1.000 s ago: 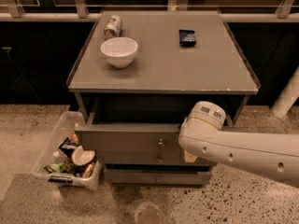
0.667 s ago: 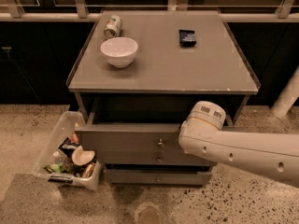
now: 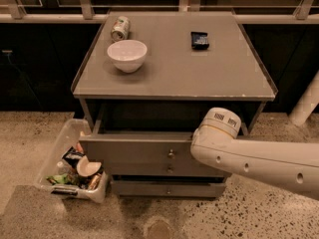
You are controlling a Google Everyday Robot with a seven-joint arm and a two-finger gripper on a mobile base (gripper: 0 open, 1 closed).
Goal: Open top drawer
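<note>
No visible change over the last second: the wide grey top drawer (image 3: 134,151) sits partly pulled out under the grey table (image 3: 174,73), centre frame, with the white robot arm (image 3: 259,161) across its right end. Cannot tell whether the pull is stalled, finishing or about to go on. End effector is hidden behind the arm's end there, so cannot tell its opening or hold. Drawer front faces the lower frame edge, long axis left-right, small round metal knob (image 3: 171,153) near centre.
</note>
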